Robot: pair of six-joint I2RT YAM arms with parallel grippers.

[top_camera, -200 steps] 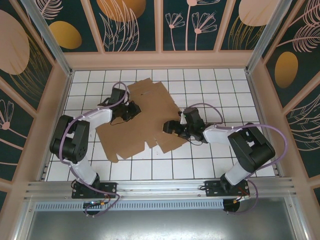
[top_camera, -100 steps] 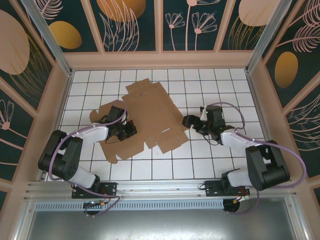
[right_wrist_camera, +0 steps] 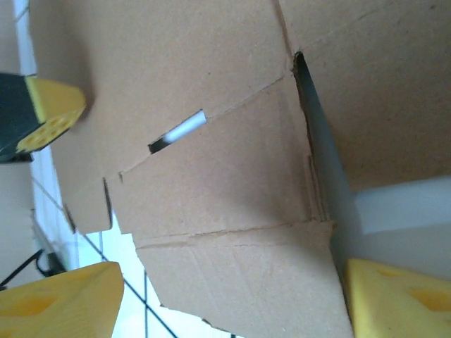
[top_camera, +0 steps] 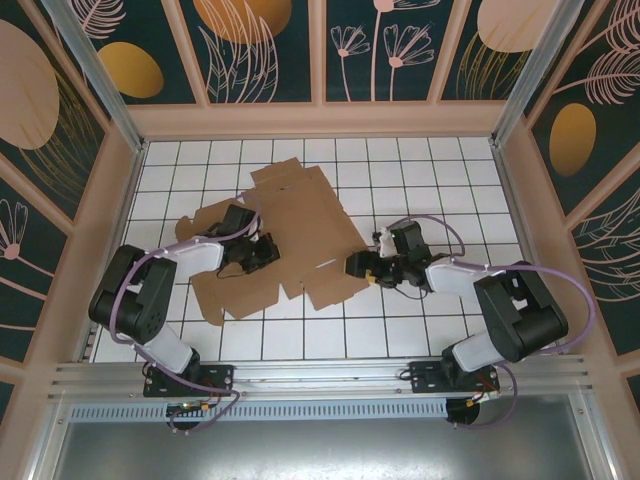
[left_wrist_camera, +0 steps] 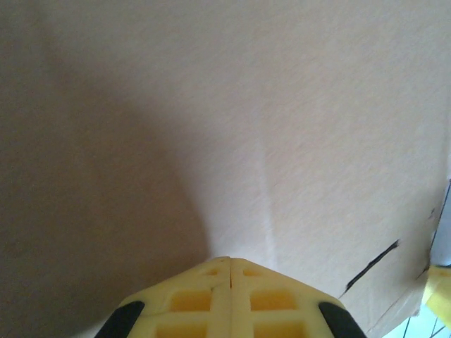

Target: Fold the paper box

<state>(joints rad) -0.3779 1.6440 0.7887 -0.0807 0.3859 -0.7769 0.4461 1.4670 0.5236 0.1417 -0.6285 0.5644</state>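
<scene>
Paper box: a flat, die-cut sheet of plain brown cardboard [top_camera: 300, 225], unfolded, with flaps, creases and slots showing.
Where it lies: spread on the white gridded desk [top_camera: 450, 170], about mid-desk, turned at an angle to the grid lines; one flap reaches towards the far side, others towards the near left and near right.
Left arm: bends in from the near-left corner and reaches over the sheet's left part.
Left claw: [top_camera: 262, 252] sits on the cardboard, inside the sheet's outline. In the left wrist view its yellow fingers [left_wrist_camera: 190, 303] are pressed together with only a thin seam between them, and the tip meets the cardboard, casting a dark shadow to the left.
Grip on the left: nothing shows between the fingers.
Cut near the left claw: a short dark slit [left_wrist_camera: 371, 265] lies to the right of the tip, close to the sheet's edge.
Right arm: comes in from the near-right corner, wrist pointing left.
Right claw: [top_camera: 358, 266] is at the sheet's near-right edge, fingers spread wide. In the right wrist view one yellow finger [right_wrist_camera: 56, 303] stands at the lower left and the other at the lower right, with a creased flap between them.
Contact on the right: whether either finger touches the flap cannot be told.
Slot: a narrow opening [right_wrist_camera: 177, 132] in the cardboard shows white desk through it.
Claws to each other: well apart, with the sheet's near middle between them.
</scene>
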